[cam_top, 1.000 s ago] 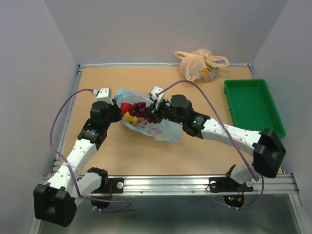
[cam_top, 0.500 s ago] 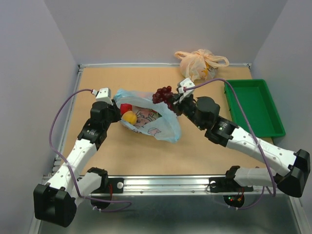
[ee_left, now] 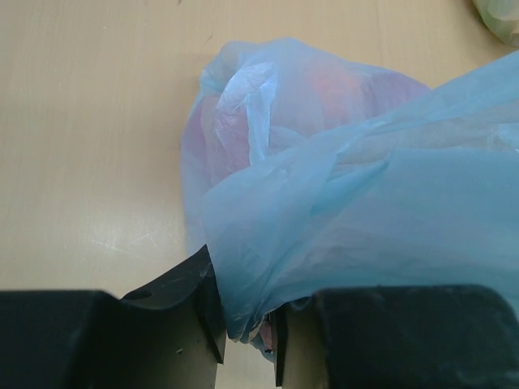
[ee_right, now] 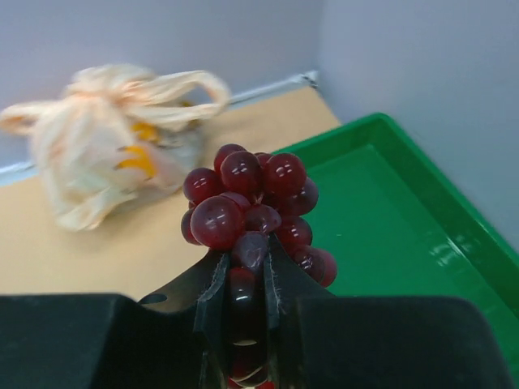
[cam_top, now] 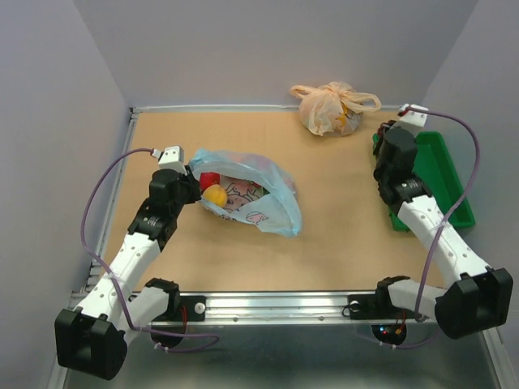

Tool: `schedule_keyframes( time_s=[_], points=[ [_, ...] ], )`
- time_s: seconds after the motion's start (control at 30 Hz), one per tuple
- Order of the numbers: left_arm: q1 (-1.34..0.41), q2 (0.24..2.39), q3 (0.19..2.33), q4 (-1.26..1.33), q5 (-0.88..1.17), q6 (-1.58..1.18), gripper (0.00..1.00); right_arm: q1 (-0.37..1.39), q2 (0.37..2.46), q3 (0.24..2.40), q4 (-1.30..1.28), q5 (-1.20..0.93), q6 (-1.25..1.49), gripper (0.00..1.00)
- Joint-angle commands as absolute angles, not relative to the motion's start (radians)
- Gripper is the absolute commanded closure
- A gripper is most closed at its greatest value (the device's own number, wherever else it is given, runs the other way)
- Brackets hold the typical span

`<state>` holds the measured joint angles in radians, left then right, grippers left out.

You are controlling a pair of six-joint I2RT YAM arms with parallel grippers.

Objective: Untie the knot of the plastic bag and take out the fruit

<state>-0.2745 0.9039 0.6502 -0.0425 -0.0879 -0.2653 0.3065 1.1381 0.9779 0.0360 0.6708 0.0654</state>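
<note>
The light blue plastic bag [cam_top: 258, 203] lies at table centre with its mouth open toward the left. No knot shows on it. A red fruit [cam_top: 209, 179] and a yellow-orange fruit [cam_top: 215, 194] sit in the mouth. My left gripper [cam_top: 189, 180] is shut on the bag's thin edge, as the left wrist view [ee_left: 247, 332] shows, with the bag [ee_left: 357, 194] bulging ahead. My right gripper [ee_right: 243, 271] is shut on the dark purple grape bunch [ee_right: 255, 198] and holds it above the far left corner of the green tray [ee_right: 389, 219]. In the top view the right gripper [cam_top: 386, 134] hides the grapes.
The green tray [cam_top: 430, 174] stands at the right edge. A tied peach-orange bag [cam_top: 331, 107] with fruit sits at the back, left of the tray; it also shows in the right wrist view [ee_right: 113, 138]. Walls close the table's back and sides.
My right arm has lifted the grape bunch out of the blue bag and swung it right, to the green tray's edge. My left gripper has kept its hold on the bag.
</note>
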Motion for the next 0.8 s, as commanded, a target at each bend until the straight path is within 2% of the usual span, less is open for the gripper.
schedule_keyframes(
  time_s=[0.0, 0.17, 0.33, 0.37, 0.4, 0.43, 0.47, 0.57, 0.77],
  points=[
    [-0.276, 0.871, 0.66, -0.014, -0.077, -0.252, 0.68, 0.114, 1.222, 1.017, 0.08, 0.663, 0.239, 0.99],
    [-0.275, 0.859, 0.658, -0.009, -0.069, -0.25, 0.69, -0.093, 1.431, 1.083, 0.133, 0.598, 0.353, 0.99],
    [-0.27, 0.845, 0.655, -0.006, -0.051, -0.247, 0.69, -0.163, 1.609, 1.094, 0.244, 0.575, 0.376, 0.99],
    [-0.268, 0.845, 0.655, -0.005, -0.048, -0.248, 0.69, -0.163, 1.629, 1.092, 0.264, 0.569, 0.364, 0.95],
    [-0.265, 0.842, 0.653, -0.003, -0.043, -0.249, 0.7, -0.163, 1.647, 1.092, 0.285, 0.557, 0.357, 0.88],
    [-0.264, 0.844, 0.653, -0.005, -0.04, -0.25, 0.7, -0.163, 1.669, 1.094, 0.29, 0.548, 0.356, 0.77],
    [-0.262, 0.845, 0.653, -0.005, -0.037, -0.252, 0.7, -0.163, 1.686, 1.095, 0.288, 0.539, 0.356, 0.46],
    [-0.261, 0.845, 0.653, -0.005, -0.031, -0.252, 0.7, -0.163, 1.72, 1.085, 0.288, 0.488, 0.363, 0.02],
    [-0.258, 0.848, 0.652, -0.005, -0.026, -0.252, 0.7, -0.16, 1.599, 1.014, 0.256, 0.416, 0.374, 0.0]
  ],
)
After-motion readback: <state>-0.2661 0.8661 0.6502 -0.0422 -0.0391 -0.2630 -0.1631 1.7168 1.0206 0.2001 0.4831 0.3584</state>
